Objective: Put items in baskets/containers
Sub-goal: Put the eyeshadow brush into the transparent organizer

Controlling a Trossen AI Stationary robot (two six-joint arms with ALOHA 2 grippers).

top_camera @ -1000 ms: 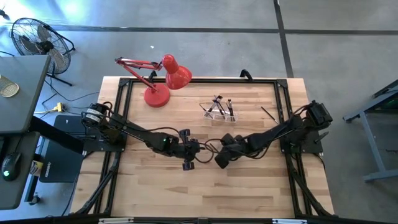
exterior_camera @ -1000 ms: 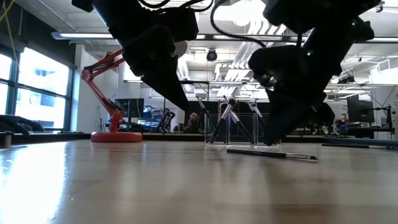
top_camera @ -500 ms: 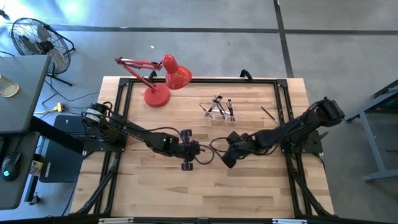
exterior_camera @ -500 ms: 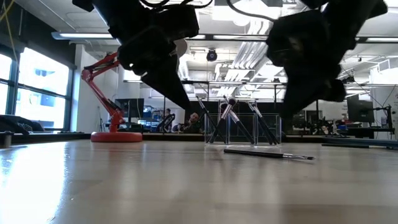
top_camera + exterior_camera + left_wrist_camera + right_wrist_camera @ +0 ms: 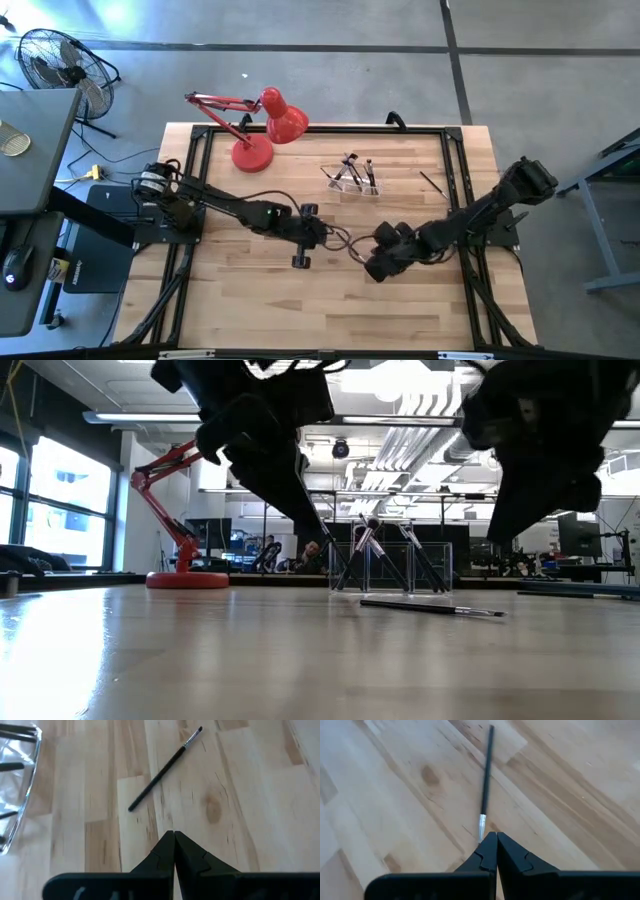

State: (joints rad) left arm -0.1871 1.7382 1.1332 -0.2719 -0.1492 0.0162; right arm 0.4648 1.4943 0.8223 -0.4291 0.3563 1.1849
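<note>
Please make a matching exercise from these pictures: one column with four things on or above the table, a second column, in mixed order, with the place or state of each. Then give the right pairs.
Things
1. red desk lamp
2. small clear plastic holder
3. loose thin dark brush with silver ferrule
4. left gripper

Places or states
A. lies flat on the bare wood
B. fingers shut, holding nothing
C. stands at the table's far edge
D. has several brushes leaning inside it

Pairs: 1-C, 2-D, 3-A, 4-B
</note>
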